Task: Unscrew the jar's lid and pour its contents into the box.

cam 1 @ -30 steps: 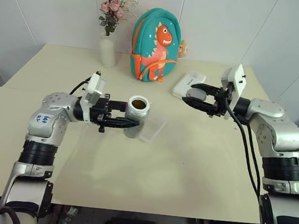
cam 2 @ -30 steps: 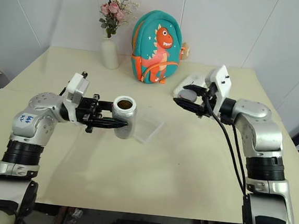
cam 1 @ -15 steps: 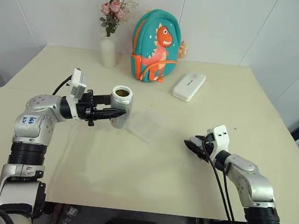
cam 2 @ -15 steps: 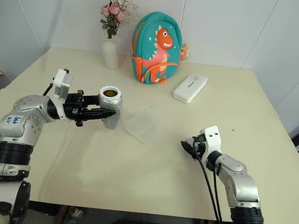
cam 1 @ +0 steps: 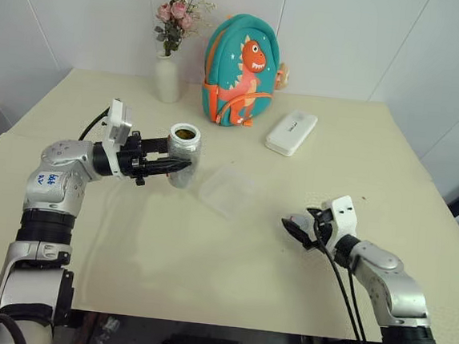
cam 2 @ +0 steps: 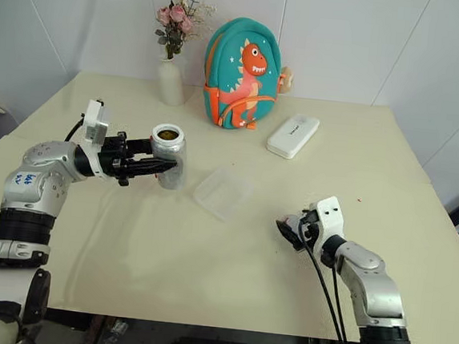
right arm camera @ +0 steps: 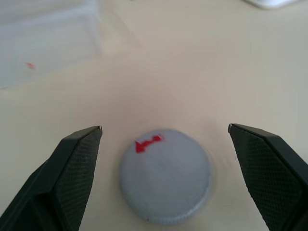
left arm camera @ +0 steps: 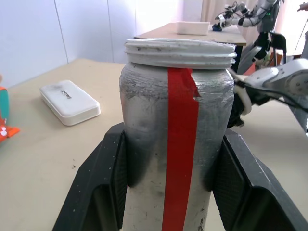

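Head views: the left gripper point(cam 1: 166, 165) holds the jar point(cam 1: 183, 153) upright above the table point(cam 1: 206, 250), lid off, brown contents point(cam 1: 185, 133) visible at the mouth. The box point(cam 1: 228, 191) lies just beside it. The right gripper point(cam 1: 295, 228) sits low, right of the box.

Left wrist view: jaws clamped on the jar's sides.

Right wrist view: jaws spread wide, the lid point(right arm camera: 165, 175) flat on the table between them, untouched.
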Tool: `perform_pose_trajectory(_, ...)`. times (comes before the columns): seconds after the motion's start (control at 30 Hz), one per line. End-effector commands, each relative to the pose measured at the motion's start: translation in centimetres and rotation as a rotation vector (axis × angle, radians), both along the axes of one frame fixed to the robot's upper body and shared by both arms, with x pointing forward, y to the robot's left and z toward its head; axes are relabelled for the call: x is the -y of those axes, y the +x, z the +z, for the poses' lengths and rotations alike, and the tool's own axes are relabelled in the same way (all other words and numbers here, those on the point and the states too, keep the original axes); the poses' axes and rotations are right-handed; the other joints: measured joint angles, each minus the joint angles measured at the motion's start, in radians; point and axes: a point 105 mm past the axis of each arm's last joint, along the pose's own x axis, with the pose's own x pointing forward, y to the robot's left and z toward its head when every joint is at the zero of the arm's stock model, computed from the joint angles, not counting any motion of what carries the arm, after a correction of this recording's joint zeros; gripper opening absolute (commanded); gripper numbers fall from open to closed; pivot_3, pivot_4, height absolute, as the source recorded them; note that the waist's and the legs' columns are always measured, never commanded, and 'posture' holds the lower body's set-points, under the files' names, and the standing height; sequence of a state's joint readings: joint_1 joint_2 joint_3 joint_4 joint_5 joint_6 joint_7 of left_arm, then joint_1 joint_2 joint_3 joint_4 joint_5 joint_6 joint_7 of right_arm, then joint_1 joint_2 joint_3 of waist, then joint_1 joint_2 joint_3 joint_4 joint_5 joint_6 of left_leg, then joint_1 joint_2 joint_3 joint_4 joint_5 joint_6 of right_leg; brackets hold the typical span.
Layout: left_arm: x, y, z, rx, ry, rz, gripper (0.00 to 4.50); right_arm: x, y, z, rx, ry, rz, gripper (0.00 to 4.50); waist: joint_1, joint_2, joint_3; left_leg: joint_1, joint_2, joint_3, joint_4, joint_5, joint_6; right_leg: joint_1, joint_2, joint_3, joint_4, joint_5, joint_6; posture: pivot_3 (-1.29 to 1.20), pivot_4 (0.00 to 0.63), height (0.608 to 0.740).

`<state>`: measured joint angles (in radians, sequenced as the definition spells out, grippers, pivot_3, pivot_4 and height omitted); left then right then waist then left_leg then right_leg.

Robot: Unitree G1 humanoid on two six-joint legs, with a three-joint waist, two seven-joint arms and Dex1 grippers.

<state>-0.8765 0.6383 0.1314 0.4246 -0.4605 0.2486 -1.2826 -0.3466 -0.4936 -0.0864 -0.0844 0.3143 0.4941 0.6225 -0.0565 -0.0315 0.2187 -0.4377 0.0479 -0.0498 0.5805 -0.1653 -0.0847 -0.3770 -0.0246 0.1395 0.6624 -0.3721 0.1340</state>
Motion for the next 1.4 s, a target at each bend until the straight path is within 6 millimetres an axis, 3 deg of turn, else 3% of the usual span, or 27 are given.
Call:
perform_pose_trajectory(0.03, 0.3, 0.7, 1.1, 0.099, 0.050, 0.022, 2.00, -0.1, -1.4, 3.8, 0.129, 0.012, 0.106, 4.46, 0.001, 0.000, 0.000, 0.000, 0.000, 0.000, 0.000, 0.000, 0.000, 0.000, 0.000, 0.000, 0.000, 0.000, 0.000, 0.00, 0.150, 0.740)
perform_pose_trajectory(0.13, 0.3, 2.0, 1.0, 0.176, 0.124, 0.071, 2.00, 0.1, -3.0, 5.9, 0.182, 0.034, 0.209, 4.46, 0.003, 0.000, 0.000, 0.000, 0.000, 0.000, 0.000, 0.000, 0.000, 0.000, 0.000, 0.000, 0.000, 0.000, 0.001, 0.00, 0.150, 0.740)
perform_pose_trajectory(0.37, 1.1, 4.3, 0.5, 0.320, 0.292, 0.127, 2.00, 0.2, -5.0, 8.6, 0.289, 0.033, 0.389, 4.46, 0.002, 0.000, 0.000, 0.000, 0.000, 0.000, 0.001, 0.000, 0.000, 0.001, 0.000, 0.000, -0.002, 0.001, 0.001, 0.00, 0.150, 0.740)
perform_pose_trajectory(0.57, 2.7, 5.0, -0.8, 0.465, 0.536, 0.077, 2.00, 1.3, -7.2, 9.4, 0.305, 0.030, 0.460, 4.46, 0.007, 0.000, 0.000, -0.001, -0.001, 0.000, 0.000, 0.000, 0.001, 0.001, 0.000, 0.000, -0.003, 0.000, 0.001, 0.00, 0.150, 0.740)
perform_pose_trajectory(0.73, 5.0, 5.3, 0.0, 0.597, 0.624, 0.040, 2.00, 3.2, -8.7, 9.7, 0.275, -0.006, 0.385, 4.46, 0.020, -0.001, 0.000, -0.002, -0.001, 0.000, 0.000, -0.001, 0.001, 0.001, 0.000, 0.000, -0.003, 0.000, 0.002, 0.00, 0.150, 0.740)
perform_pose_trajectory(0.9, 6.4, 5.9, 0.5, 0.744, 0.749, 0.052, 2.00, 3.3, -8.9, 9.6, 0.274, -0.007, 0.334, 4.46, 0.017, -0.001, 0.000, -0.001, -0.001, 0.001, 0.002, -0.001, 0.001, 0.001, 0.001, 0.002, -0.002, 0.001, 0.003, 0.00, 0.150, 0.740)
perform_pose_trajectory(1.1, 8.6, 6.3, 1.9, 1.123, 0.945, 0.058, 2.00, 3.1, -9.4, 9.3, 0.279, 0.012, 0.287, 4.46, 0.023, -0.002, 0.001, -0.002, -0.001, 0.002, 0.003, -0.001, 0.001, 0.001, 0.001, 0.004, -0.003, 0.002, 0.005, 0.00, 0.150, 0.740)
perform_pose_trajectory(1.23, 9.0, 6.6, 1.6, 1.264, 1.017, 0.039, 2.00, 3.1, -9.4, 9.2, 0.277, 0.014, 0.277, 4.46, 0.025, -0.002, 0.001, -0.003, -0.002, 0.002, 0.004, -0.001, 0.002, 0.001, 0.000, 0.004, -0.004, 0.002, 0.005, 0.00, 0.150, 0.740)
perform_pose_trajectory(1.4, 10.1, 7.5, 1.3, 1.607, 1.200, -0.046, 2.00, 3.1, -8.6, 9.4, 0.279, 0.016, 0.272, 4.46, 0.026, -0.005, 0.002, -0.003, -0.002, 0.003, 0.005, -0.001, 0.002, 0.001, 0.001, 0.005, -0.004, 0.002, 0.007, 0.00, 0.150, 0.740)
